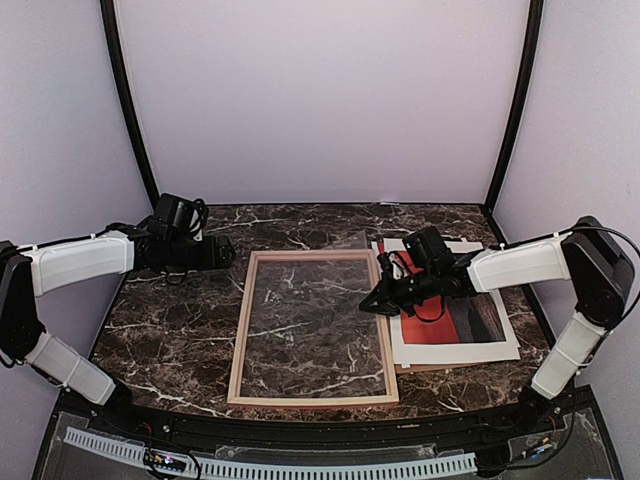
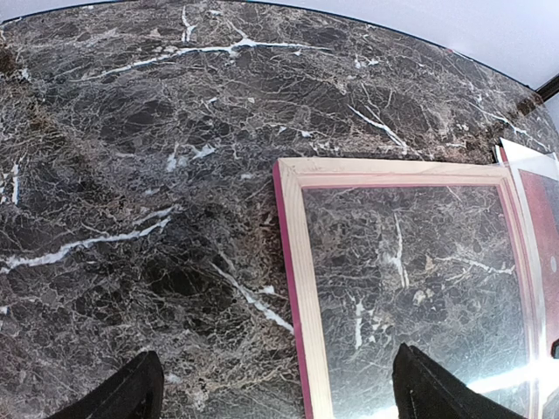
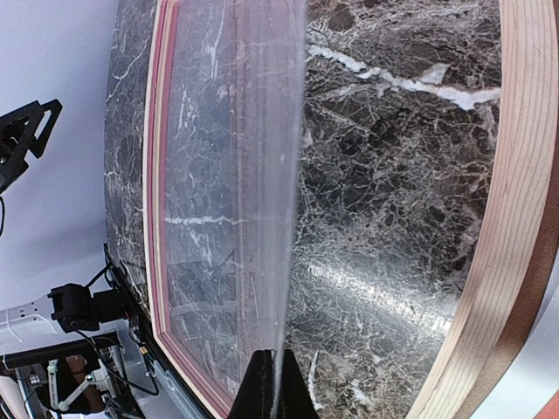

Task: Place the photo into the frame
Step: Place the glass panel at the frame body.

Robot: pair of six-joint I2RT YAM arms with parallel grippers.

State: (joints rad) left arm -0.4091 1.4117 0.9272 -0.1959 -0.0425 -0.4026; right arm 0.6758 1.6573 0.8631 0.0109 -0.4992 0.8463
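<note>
Two arms reach in over the dark marble bench (image 1: 180, 330), one from each side. The frame (image 1: 310, 399) lies flat in the middle of the bench, pale wood side up. Its pink-red front shows only along the outer edge in the left wrist view, and marble shows through its opening.

The left jaws hang above the bench near the frame's far left corner, wide open and holding nothing. Their two dark fingertips (image 2: 131, 393) are well apart, one over bare marble and the other over the frame's opening.

The right jaws are closed on the edge of a clear pane (image 3: 236, 175), a thin transparent sheet that rises tilted from the fingers (image 3: 271, 388) above the frame's opening. The marble looks paler through it. In the top view these jaws sit right at the frame's right rail, about halfway along it.

The photo (image 1: 460, 325) lies flat on the bench to the right of the frame, outside it and partly hidden under the right arm. Its red-orange sky and a dark band show. A white board (image 1: 460, 352) borders it on the near and right sides; I cannot tell whether the photo lies on or under that board. The white board's left edge lies close beside the frame's right rail.
</note>
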